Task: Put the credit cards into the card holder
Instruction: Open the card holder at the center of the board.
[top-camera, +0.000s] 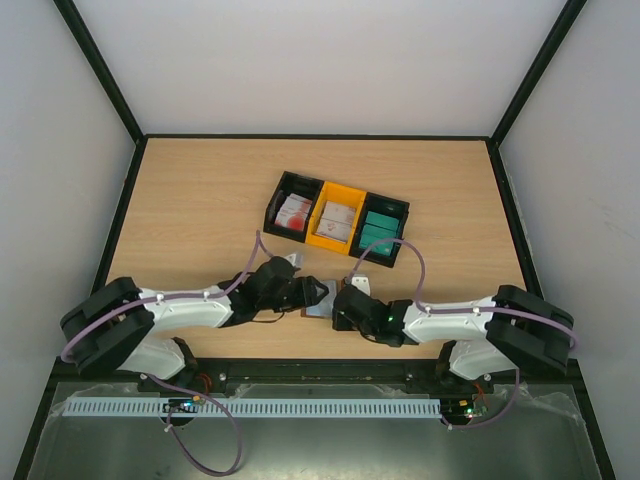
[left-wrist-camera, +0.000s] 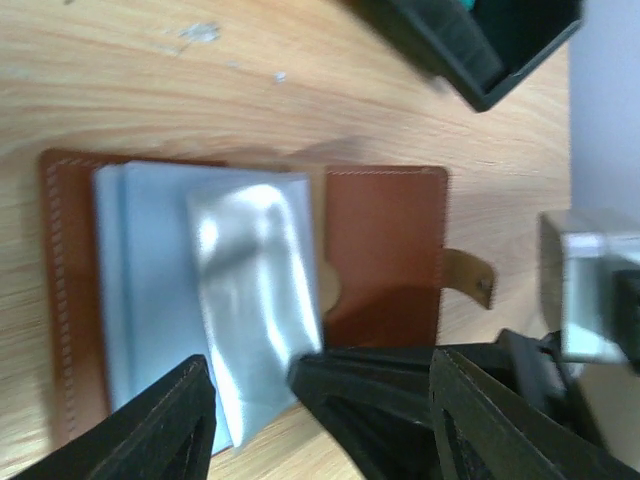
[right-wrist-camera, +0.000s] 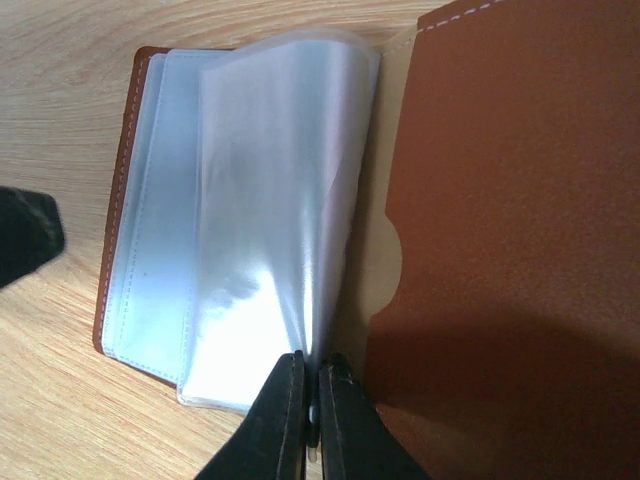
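**A:** What's on the table (top-camera: 200, 200), and what is hard to read?

**B:** Three bins in a row. The left black bin (top-camera: 282, 190) holds red-marked white cards (top-camera: 293, 213), the yellow bin (top-camera: 343, 188) holds pink-marked white cards (top-camera: 337, 215), and the right black bin (top-camera: 398, 205) holds teal cards (top-camera: 378, 230). I can't tell how many are in each stack.

**A:** And the card holder (left-wrist-camera: 385, 250)?

**B:** It lies open near the front edge, mostly covered from above by both arms. The right gripper (right-wrist-camera: 312, 400) is pinched tight on one pale sleeve (right-wrist-camera: 280, 230). The left gripper (top-camera: 316, 294) gapes at the holder's edge, gripping nothing.

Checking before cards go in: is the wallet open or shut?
Open. The wallet lies spread, clear sleeves exposed, snap tab undone; the right hand pinches one sleeve.
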